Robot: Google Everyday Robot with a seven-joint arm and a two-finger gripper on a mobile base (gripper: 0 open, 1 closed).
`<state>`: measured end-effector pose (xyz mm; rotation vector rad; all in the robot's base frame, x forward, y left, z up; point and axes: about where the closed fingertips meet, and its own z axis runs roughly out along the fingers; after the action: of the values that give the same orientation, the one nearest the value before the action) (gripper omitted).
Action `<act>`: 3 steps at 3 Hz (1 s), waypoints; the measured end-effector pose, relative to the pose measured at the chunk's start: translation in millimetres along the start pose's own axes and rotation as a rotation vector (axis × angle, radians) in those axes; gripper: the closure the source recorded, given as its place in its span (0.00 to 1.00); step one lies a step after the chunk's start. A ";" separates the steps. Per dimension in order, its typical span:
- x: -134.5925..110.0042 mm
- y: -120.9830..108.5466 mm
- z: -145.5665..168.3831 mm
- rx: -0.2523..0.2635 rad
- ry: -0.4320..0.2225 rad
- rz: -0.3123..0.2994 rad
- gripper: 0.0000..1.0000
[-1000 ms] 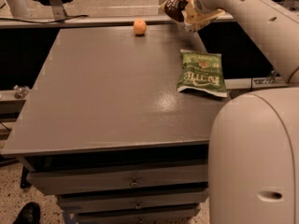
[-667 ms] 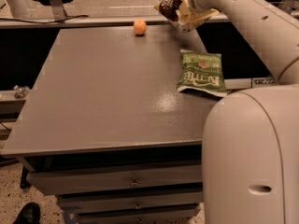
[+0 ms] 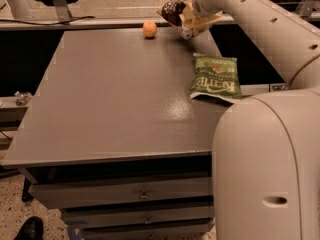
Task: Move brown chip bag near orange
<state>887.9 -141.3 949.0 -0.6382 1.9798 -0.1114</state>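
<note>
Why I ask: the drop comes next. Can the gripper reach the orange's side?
Probably yes: the gripper, holding the brown chip bag aloft, hangs close beside the orange, with nothing between them.

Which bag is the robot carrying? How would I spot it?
Look to the grey table's far right corner, where the gripper hangs just right of the orange. It holds the brown chip bag: dark and crumpled, unlike the green bag lying flat.

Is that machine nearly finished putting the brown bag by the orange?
Nearly. Done: the gripper holds the brown chip bag clear of the table. In hand: the bag hangs just right of the orange. Left: set it down and let go.
</note>
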 end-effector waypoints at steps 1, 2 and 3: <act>6.6 10.1 6.7 -0.017 0.012 0.017 1.00; 16.0 17.3 12.0 -0.028 0.031 0.030 0.84; 24.4 23.0 15.1 -0.038 0.045 0.040 0.60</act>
<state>883.3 -130.5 914.2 -0.6252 2.0414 -0.0649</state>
